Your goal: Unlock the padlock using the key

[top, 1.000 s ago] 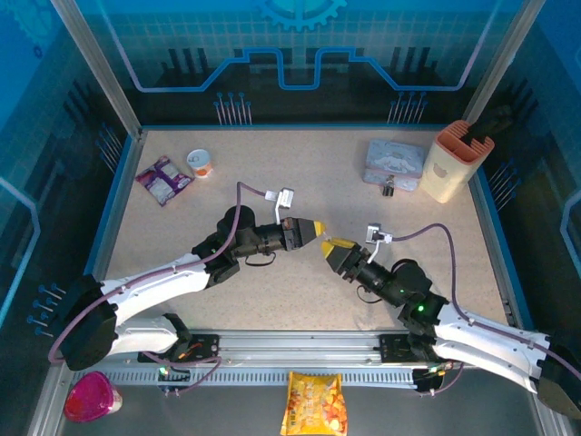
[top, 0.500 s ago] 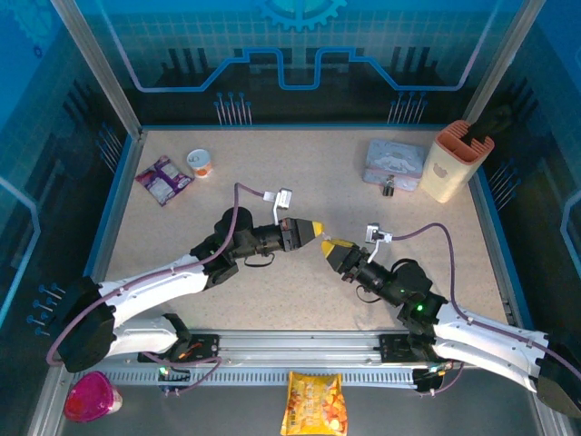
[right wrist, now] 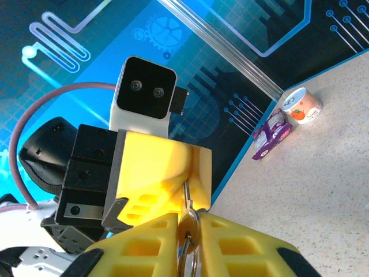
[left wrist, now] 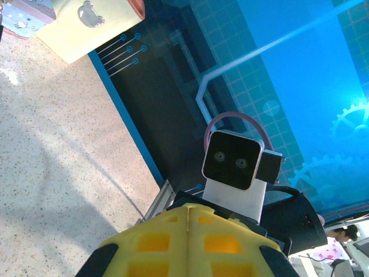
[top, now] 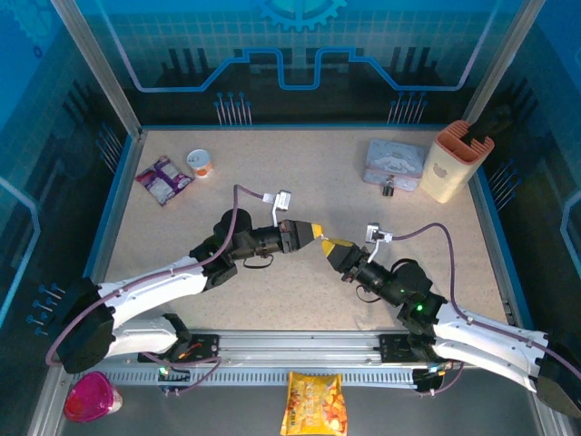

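The left gripper (top: 315, 232) pinched the key and the right gripper (top: 332, 245) was closing on it; the right needed a square, firm hold before any release

Your arms reach inward, well above the table; left gripper (top: 315, 232) and right gripper (top: 333, 245) meet tip to tip, left jaws pressed together, right jaws nearly closed.

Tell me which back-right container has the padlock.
The pale blue tin box, with the padlock at its near edge; the taller orange holder beside it has none.
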`<state>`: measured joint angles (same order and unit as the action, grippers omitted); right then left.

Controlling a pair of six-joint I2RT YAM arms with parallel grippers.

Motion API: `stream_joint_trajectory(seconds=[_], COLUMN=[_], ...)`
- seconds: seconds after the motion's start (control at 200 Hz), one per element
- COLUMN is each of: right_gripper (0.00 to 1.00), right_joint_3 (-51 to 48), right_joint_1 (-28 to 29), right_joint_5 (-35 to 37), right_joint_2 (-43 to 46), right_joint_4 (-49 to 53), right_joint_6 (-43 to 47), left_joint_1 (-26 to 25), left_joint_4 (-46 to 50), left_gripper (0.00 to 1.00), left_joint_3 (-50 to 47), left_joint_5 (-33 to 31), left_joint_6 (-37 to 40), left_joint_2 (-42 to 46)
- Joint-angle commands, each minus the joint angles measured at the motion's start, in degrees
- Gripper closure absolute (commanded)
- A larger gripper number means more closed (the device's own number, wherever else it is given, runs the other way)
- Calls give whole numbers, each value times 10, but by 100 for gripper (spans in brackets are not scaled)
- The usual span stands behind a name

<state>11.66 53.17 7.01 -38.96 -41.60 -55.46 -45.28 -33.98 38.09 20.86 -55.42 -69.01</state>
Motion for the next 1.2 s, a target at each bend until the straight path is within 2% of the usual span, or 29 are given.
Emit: stream_joint_trajectory(seconds=[0.0, 0.18, 0.255, 0.33, 0.395, 0.46, 0.55, 0.615, 0.74, 0.841, 1.016, 1.191], right_gripper=[89, 99, 100, 100, 100, 100, 100, 100, 100, 100, 100, 100], right_joint_3=[20, 27, 36, 52, 74, 112, 180, 225, 302, 358, 406, 420], right_joint_1=[-5, -5, -5, -5, -5, -4, -4, -4, -4, -5, -3, -3], right_joint_5=[-6, 3, 9, 18, 38, 71, 134, 172, 234, 268, 280, 294], right_joint_2=[4, 12, 19, 34, 57, 86, 113, 122, 115, 106, 124, 147], right_joint_4=[-15, 16, 45, 103, 189, 323, 518, 629, 800, 906, 979, 1023], right_joint_6=[3, -1, -2, 2, 11, 28, 49, 62, 69, 53, 46, 32], left_joint_1=[0, 0, 0, 1, 5, 11, 30, 35, 35, 34, 25, 8], left_joint_4=[-19, -16, -10, 5, 36, 90, 210, 254, 241, 224, 219, 234], left_gripper=[100, 100, 100, 89, 70, 56, 50, 48, 43, 39, 36, 35], left_joint_3=[-5, -5, -5, -5, -4, 1, 47, 78, 115, 176, 304, 439], left_joint_5=[3, 0, -6, -17, -42, -83, -118, -142, -156, -132, -118, -156], left_joint_6=[3, 9, 12, 22, 36, 61, 110, 144, 160, 157, 165, 167], left_joint_2=[11, 9, 10, 13, 22, 32, 20, -2, -74, -164, -322, -466])
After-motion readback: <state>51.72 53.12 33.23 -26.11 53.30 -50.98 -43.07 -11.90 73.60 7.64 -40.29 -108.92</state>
